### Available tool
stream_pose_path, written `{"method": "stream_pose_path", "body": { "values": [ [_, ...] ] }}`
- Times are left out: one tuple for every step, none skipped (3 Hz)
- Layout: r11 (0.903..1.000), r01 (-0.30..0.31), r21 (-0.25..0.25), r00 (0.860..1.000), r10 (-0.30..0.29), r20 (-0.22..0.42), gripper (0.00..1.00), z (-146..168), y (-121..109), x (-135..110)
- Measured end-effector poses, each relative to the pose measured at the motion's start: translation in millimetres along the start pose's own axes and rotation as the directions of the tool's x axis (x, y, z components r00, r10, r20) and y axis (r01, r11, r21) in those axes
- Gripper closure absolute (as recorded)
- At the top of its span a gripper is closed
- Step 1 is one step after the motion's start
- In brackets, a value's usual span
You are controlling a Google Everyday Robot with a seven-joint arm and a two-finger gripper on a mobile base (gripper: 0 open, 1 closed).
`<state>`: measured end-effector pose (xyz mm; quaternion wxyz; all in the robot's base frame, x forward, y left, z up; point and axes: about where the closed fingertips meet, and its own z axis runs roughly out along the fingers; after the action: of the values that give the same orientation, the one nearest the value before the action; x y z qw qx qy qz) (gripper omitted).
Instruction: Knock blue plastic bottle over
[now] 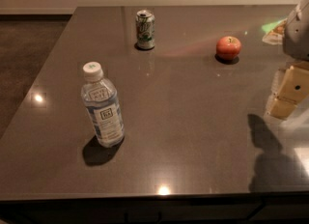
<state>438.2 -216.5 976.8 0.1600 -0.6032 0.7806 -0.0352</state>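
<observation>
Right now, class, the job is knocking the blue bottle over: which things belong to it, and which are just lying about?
Job: blue plastic bottle, upright, front left; tool, at the right edge, apart from the bottle.
Lying about: green-white can, at the back; red apple, back right.

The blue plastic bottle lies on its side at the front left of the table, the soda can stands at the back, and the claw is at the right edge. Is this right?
Not quite: the camera view shows the blue plastic bottle standing upright, cap up. The rest holds: front left of the table, soda can standing at the back, claw at the right edge.
</observation>
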Motion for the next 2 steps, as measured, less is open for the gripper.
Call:
{"method": "stream_pose_path", "body": {
  "values": [
    [1.0000, 0.000, 0.000, 1.000, 0.000, 0.000, 0.00, 0.0, 0.0, 0.0],
    [0.9999, -0.013, 0.003, 1.000, 0.013, 0.023, 0.00, -2.3, -2.4, -5.5]
  ]
}}
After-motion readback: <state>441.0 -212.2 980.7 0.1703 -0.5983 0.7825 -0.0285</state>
